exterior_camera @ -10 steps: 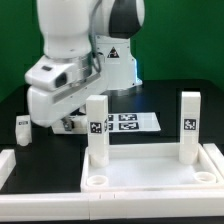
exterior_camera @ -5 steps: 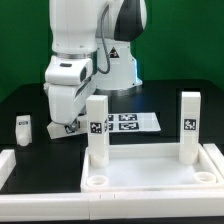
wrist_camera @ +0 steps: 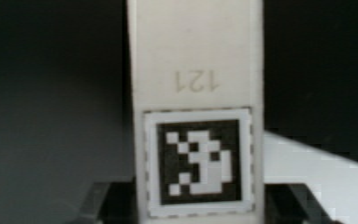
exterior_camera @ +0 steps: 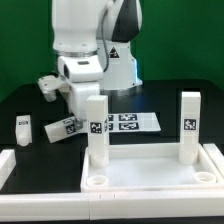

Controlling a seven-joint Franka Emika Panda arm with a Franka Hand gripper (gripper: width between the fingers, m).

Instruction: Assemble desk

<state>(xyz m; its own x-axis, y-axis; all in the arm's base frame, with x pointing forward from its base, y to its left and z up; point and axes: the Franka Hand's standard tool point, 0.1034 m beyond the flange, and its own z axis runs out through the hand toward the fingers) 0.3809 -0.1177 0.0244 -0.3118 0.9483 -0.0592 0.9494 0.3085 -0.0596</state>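
The desk tabletop (exterior_camera: 150, 168) lies flat at the front of the exterior view. Two white legs stand upright on its back corners, one (exterior_camera: 96, 130) toward the exterior view's left and one (exterior_camera: 189, 125) toward its right. My gripper (exterior_camera: 68, 116) is shut on a third leg (exterior_camera: 60, 129), which lies at an angle on the black table, left of the tabletop. In the wrist view this leg (wrist_camera: 195, 90) fills the middle, its square tag facing the camera, and the gripper (wrist_camera: 197, 203) clamps it near its middle between dark fingers (wrist_camera: 115, 203). Another loose leg (exterior_camera: 23, 130) lies at the far left.
The marker board (exterior_camera: 130, 122) lies on the black table behind the tabletop. The robot's white base (exterior_camera: 115, 65) stands at the back. Round holes (exterior_camera: 97, 181) show in the tabletop's front corners. A white raised edge (exterior_camera: 6, 160) borders the table on the left.
The gripper has turned on the spot, turning the leg with it. The leg now lies at an angle on the table with its tag showing. The jaws have kept their grip.
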